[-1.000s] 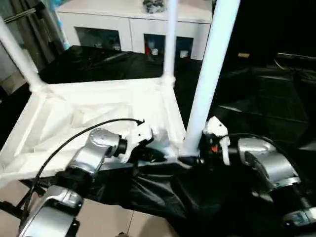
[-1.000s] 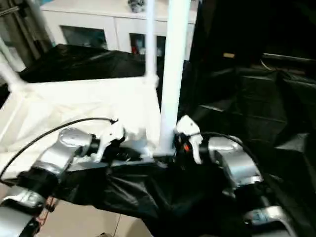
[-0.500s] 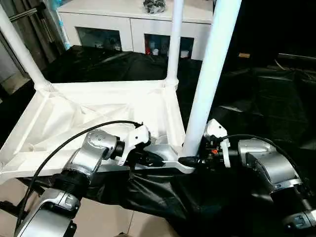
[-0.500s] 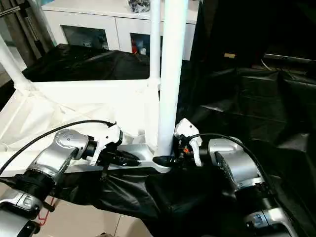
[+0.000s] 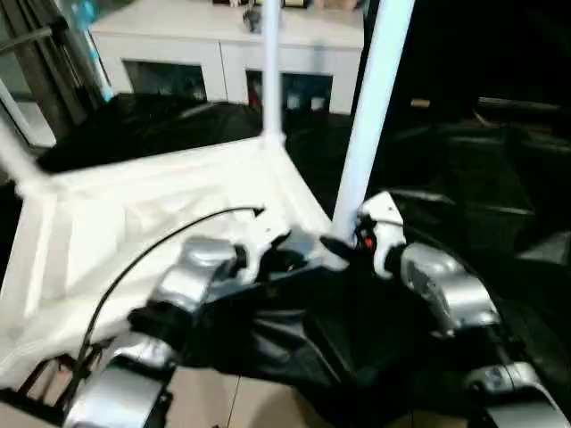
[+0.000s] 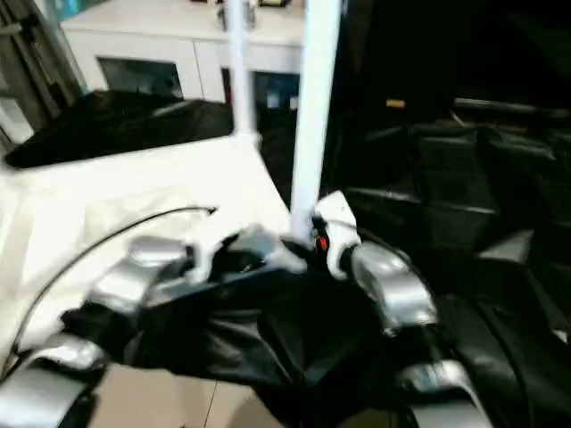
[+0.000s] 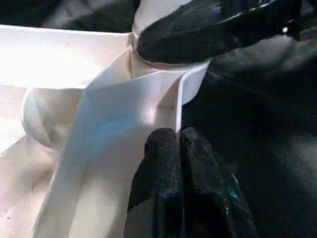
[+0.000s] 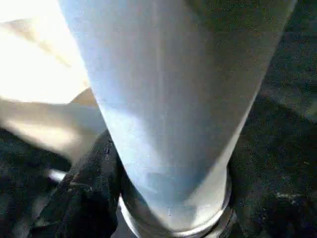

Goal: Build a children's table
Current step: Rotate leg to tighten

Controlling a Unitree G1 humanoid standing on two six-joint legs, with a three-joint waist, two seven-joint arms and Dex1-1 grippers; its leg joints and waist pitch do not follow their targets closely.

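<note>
The left wrist view shows the left gripper [image 7: 177, 148] pinched closed on the white plastic upturned tabletop's [image 5: 134, 214] rim; the right gripper [image 5: 343, 245] grips the long white tapered tube leg [image 8: 168, 99] base, seated in its corner socket.

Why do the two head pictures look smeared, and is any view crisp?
Both eye views are streaked with motion blur: the silver forearms and the tabletop smear, and the cabinet behind is soft. The left wrist view is the sharpest, showing the tabletop's corner rim clearly. In the right wrist view the leg sits very near the lens, soft and bluish, with bright glare beside it.
</note>
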